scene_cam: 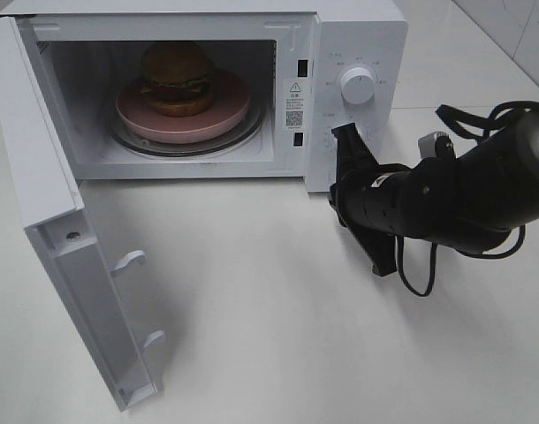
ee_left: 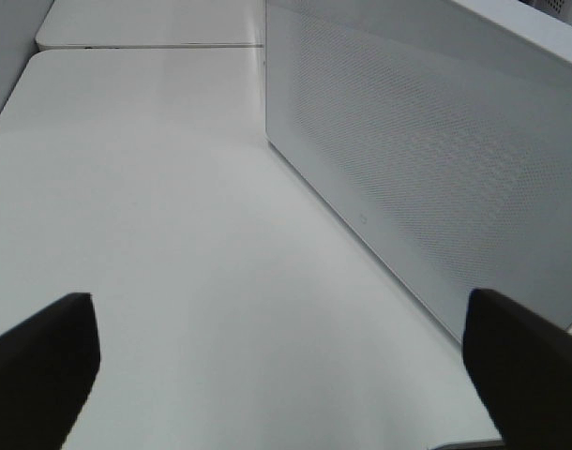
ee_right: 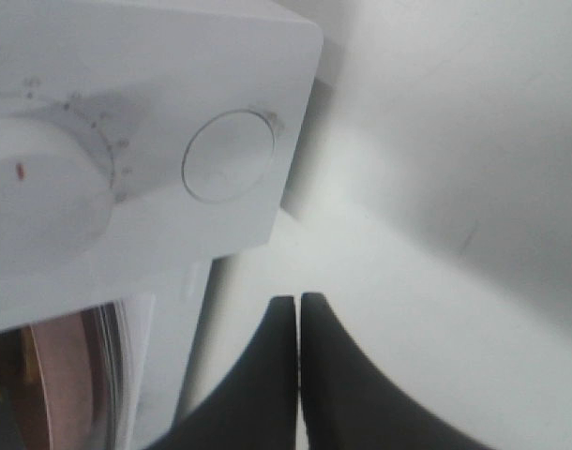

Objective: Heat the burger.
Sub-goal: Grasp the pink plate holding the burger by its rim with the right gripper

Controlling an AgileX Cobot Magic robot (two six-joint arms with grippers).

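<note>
The microwave [scene_cam: 353, 53] stands at the back of the white counter [scene_cam: 269, 336] with its door [scene_cam: 66, 265] swung wide open toward the left. Inside, the burger [scene_cam: 176, 78] sits on a pink plate [scene_cam: 212, 119], which rests on the glass turntable [scene_cam: 243, 132] in the middle of the cavity. The right claw [scene_cam: 343, 132] has its black fingers [ee_right: 277, 375] pressed together with nothing between them; its tip is at the lower part of the control panel, just under the white dial [scene_cam: 356, 86] (whether it touches the panel cannot be told). The right wrist view shows that dial [ee_right: 42, 202], a round button [ee_right: 229, 157] beside it, and a sliver of the pink plate [ee_right: 66, 375] past the panel's edge. The left claw [ee_left: 281, 361] is spread wide and empty, its two dark fingers [ee_left: 42, 361] hanging above bare counter [ee_left: 192, 234], near the microwave's open door
</note>
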